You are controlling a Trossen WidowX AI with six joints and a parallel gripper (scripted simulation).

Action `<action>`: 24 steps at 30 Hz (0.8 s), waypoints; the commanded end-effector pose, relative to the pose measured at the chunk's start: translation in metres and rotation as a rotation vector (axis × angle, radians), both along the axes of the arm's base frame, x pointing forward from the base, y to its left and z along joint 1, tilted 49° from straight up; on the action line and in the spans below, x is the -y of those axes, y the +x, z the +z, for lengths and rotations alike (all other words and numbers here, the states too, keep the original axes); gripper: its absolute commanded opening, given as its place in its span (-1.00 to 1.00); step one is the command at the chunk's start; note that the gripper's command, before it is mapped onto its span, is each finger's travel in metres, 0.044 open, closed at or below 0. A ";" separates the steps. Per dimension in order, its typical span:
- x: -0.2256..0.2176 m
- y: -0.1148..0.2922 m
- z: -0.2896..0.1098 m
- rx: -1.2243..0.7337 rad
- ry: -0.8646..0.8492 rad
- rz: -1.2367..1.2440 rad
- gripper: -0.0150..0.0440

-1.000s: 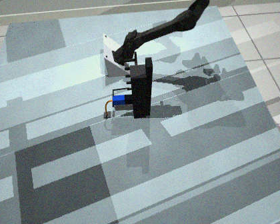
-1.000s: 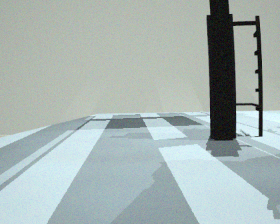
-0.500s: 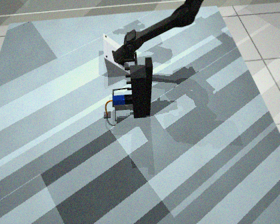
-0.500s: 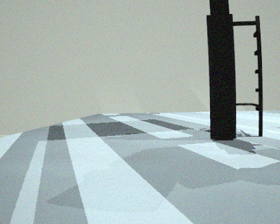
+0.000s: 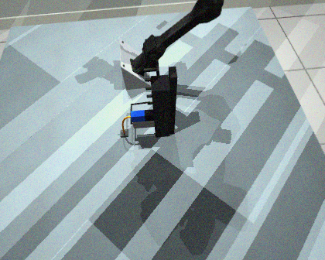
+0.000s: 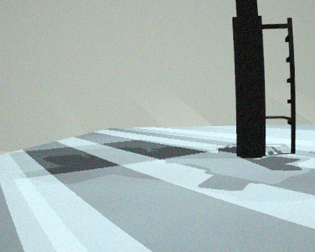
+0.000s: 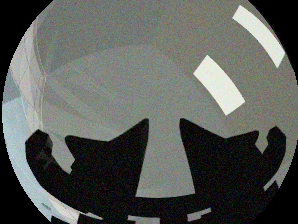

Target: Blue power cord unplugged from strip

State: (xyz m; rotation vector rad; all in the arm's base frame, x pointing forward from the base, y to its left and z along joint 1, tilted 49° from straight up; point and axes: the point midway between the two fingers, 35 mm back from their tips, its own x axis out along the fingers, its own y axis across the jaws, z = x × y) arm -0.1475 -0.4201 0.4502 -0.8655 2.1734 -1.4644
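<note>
The black power strip stands upright on the table. The blue plug sits in its left face near the bottom, and a short orange cord curves from it down to the table. The base of the black arm is by the strip's top left corner, and my gripper is out of the top view. In the wrist view its two fingers stand partly closed with a clear gap and nothing between them. The plug does not show in the wrist view or in the exterior view.
A white flat panel stands behind the arm's base, to the upper left of the strip. Thin dark pegs and a wire frame stick out of the strip's left face above the plug. The table carries grey and pale stripes.
</note>
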 end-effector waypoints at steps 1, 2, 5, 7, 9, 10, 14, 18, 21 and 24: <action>0.019 0.020 -0.023 0.087 0.007 0.091 0.05; 0.025 0.027 -0.032 0.119 0.013 0.119 0.05; 0.046 0.056 -0.070 0.261 0.043 0.221 0.05; 0.057 0.077 -0.096 0.363 0.071 0.278 0.05; 0.064 0.099 -0.123 0.471 0.105 0.324 0.05; 0.067 0.110 -0.136 0.526 0.123 0.342 0.05; 0.069 0.155 -0.189 0.752 0.212 0.384 0.05; 0.059 0.198 -0.240 0.981 0.318 0.368 0.05; 0.044 0.230 -0.276 1.146 0.407 0.316 0.05; 0.021 0.260 -0.312 1.315 0.505 0.210 0.05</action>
